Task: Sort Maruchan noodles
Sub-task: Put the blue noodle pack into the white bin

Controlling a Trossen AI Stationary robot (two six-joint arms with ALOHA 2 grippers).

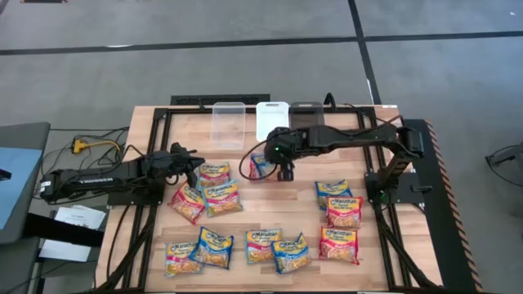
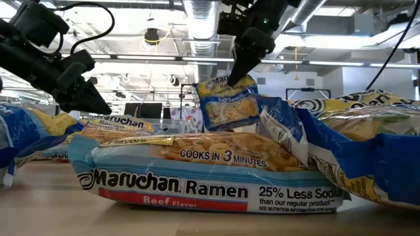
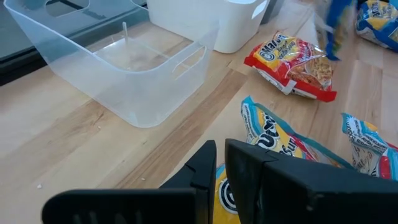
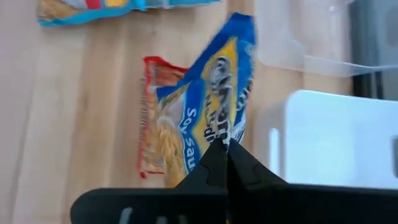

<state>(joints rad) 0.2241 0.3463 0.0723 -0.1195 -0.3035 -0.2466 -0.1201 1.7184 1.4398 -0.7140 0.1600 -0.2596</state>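
A blue, square, crinkly plastic Maruchan noodle packet (image 4: 211, 106) is pinched by one edge in the clenched right gripper (image 1: 284, 172) and hangs above the table (image 1: 286, 216) just in front of the white plastic bin (image 1: 272, 119). It looks light, floppy and slippery, so an edge seam seems the best hold. Its long axis hangs roughly upright, slightly tilted. The left gripper (image 1: 194, 169) is closed on nothing near the packets on the left.

Red packet (image 4: 152, 118) half hidden behind the blue packet (image 4: 214, 106); clear bin (image 3: 118, 68) cut off at the edge

Blue Soy Sauce packet (image 4: 214, 118) hangs tilted above a red packet (image 4: 152, 118); roughly 12 others (image 1: 339, 216) lie flat.
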